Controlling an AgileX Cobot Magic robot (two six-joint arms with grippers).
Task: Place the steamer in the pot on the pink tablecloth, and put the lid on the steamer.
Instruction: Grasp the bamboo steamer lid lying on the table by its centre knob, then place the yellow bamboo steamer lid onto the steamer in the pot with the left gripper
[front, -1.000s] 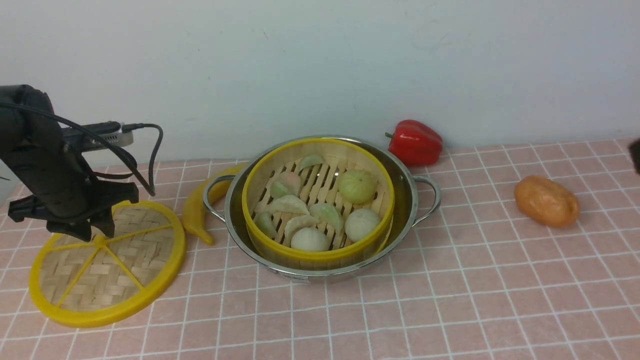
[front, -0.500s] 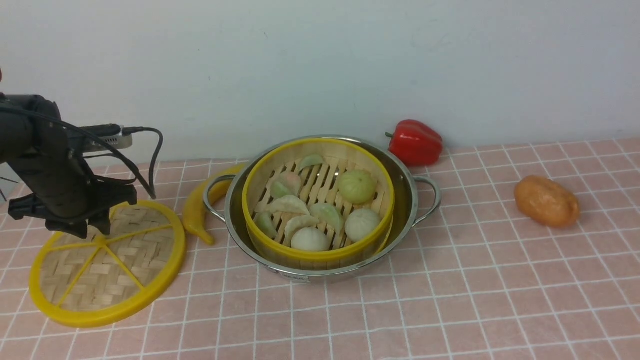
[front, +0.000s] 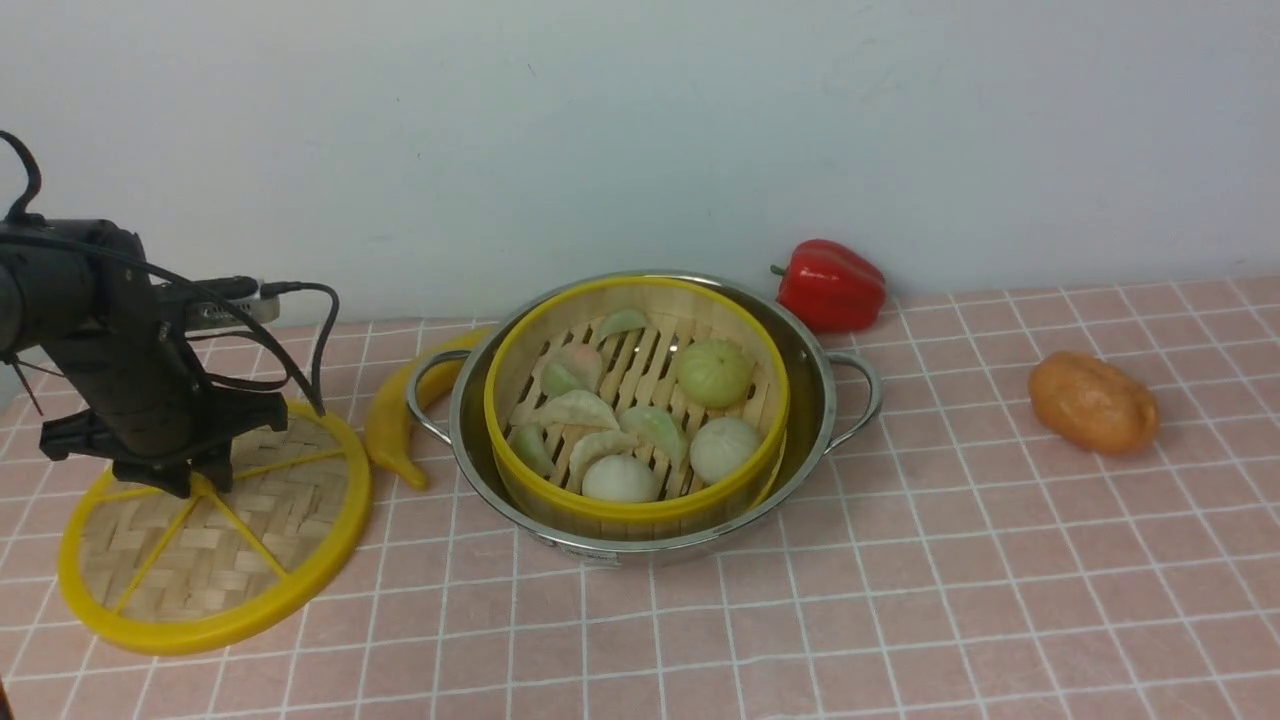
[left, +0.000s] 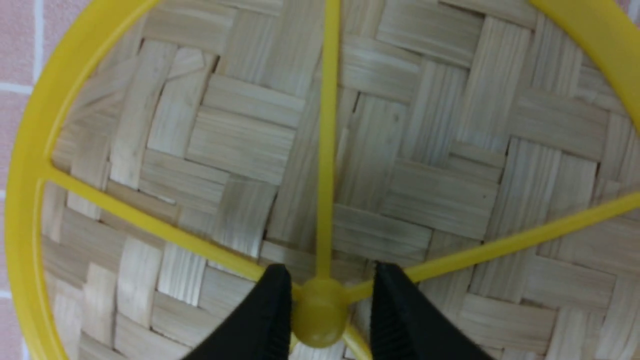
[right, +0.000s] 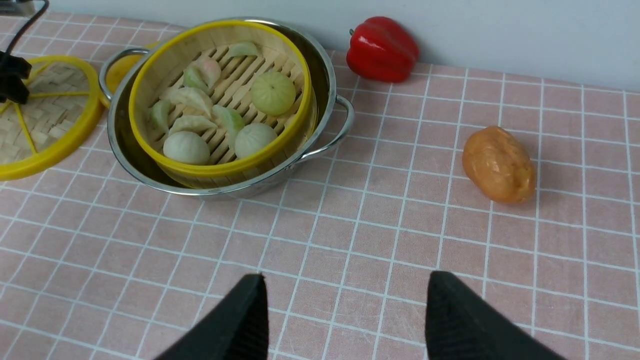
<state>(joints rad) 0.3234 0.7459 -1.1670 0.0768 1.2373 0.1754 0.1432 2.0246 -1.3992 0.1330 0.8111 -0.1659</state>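
Note:
The steamer, a bamboo basket with yellow rim bands holding pale dumplings and buns, sits inside the shiny pot on the pink tablecloth. The lid, a woven disc with yellow rim and spokes, lies flat on the cloth left of the pot. My left gripper is down on the lid's centre. In the left wrist view its fingers stand on either side of the yellow knob, with a small gap on one side. My right gripper hangs open over bare cloth, away from the pot.
A yellow banana lies between the lid and the pot's left handle. A red pepper stands against the back wall. An orange lump lies on the cloth to the right.
My left gripper has come down onto the lid's centre and its jaws have narrowed around the knob. The right arm's dark tip has left the front view's right edge.

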